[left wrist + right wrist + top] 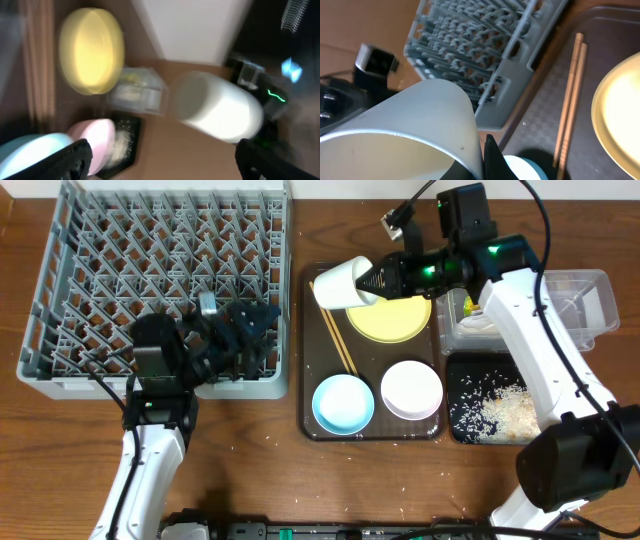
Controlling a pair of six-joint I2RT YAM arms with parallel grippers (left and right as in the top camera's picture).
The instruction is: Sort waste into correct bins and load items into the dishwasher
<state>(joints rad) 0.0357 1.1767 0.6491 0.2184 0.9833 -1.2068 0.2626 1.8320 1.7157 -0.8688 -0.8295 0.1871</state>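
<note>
Right gripper [372, 280] is pinched tight on the wall of the cup [338, 283], holding it tipped on its side in the air above the far-left corner of the tray [375, 358]. Largest on the table, the rack [150, 250] lies to the cup's left, its right wall just beside the cup. The cup's long axis runs left to right, mouth away from the rack. On the tray sit the plate [395, 320], blue bowl [343, 402], white bowl [411, 390] and chopsticks [338, 338], none yet loaded. Left gripper [262, 322] hangs spread wide and empty over the rack's near-right corner, facing the cup, near but apart. The coming move looks like a short carry leftward over the rack wall, or a hand-off.
</note>
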